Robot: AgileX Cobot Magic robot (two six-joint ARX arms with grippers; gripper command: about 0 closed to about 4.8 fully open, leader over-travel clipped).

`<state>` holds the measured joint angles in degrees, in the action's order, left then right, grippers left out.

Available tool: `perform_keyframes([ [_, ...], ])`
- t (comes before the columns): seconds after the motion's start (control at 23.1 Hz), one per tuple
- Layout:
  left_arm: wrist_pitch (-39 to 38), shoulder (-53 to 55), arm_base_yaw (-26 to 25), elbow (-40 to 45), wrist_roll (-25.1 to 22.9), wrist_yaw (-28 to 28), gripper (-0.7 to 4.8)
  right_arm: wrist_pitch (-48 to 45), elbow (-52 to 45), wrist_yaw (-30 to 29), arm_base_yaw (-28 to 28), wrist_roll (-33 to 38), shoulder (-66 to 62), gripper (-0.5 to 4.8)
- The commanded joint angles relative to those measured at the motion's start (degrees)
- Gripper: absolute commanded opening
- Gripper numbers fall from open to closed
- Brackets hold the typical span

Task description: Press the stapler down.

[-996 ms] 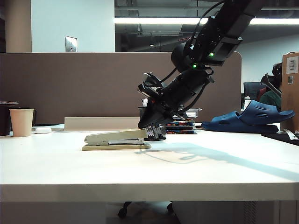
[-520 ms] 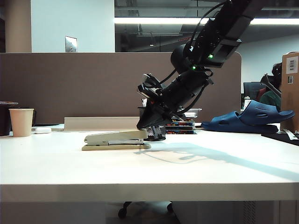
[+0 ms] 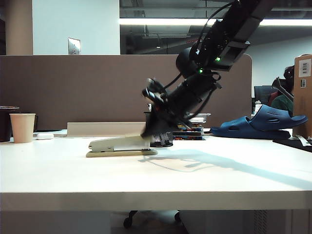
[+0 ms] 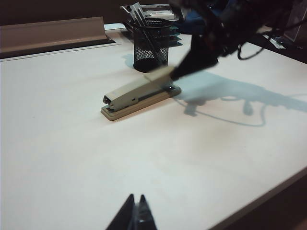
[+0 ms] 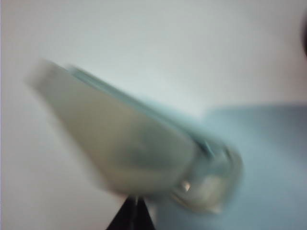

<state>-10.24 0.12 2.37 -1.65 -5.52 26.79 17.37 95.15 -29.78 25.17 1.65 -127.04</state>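
Observation:
The beige stapler (image 3: 119, 145) lies flat on the white table (image 3: 156, 180), left of centre. In the left wrist view the stapler (image 4: 139, 93) lies at an angle in front of the pen holder. My right gripper (image 3: 147, 130) is shut, comes down from the upper right and touches the stapler's top arm at the end nearest the pen holder; it is motion-blurred. The same gripper (image 4: 180, 73) shows dark and blurred over that end. In the right wrist view its shut tips (image 5: 135, 201) meet the blurred stapler (image 5: 129, 148). My left gripper (image 4: 135, 197) is shut, empty, well short of the stapler.
A black mesh pen holder (image 3: 162, 139) stands just behind the stapler's right end. A paper cup (image 3: 22, 127) and a small white object (image 3: 45, 136) sit at the far left. A blue slipper (image 3: 263, 124) and a cardboard box (image 3: 303, 92) are at the right.
My right gripper has shifted slightly against the stapler's right end and is now blurred with motion. The stapler's top arm looks slightly disturbed at that end. The left gripper's earlier state is not shown.

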Motion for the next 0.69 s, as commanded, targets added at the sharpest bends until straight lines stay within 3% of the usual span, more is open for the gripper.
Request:
perform_keyframes([
  [0.04,0.4,0.0,0.0,-0.3,0.0,0.0,-0.06,3.0,-0.7,1.8,-0.4,-0.3,-1.3,-0.09],
  [0.69,0.5,0.0,0.0,-0.3,0.0,0.0,-0.06,0.3,0.5,1.6,-0.5,-0.4,-0.3,-0.09],
])
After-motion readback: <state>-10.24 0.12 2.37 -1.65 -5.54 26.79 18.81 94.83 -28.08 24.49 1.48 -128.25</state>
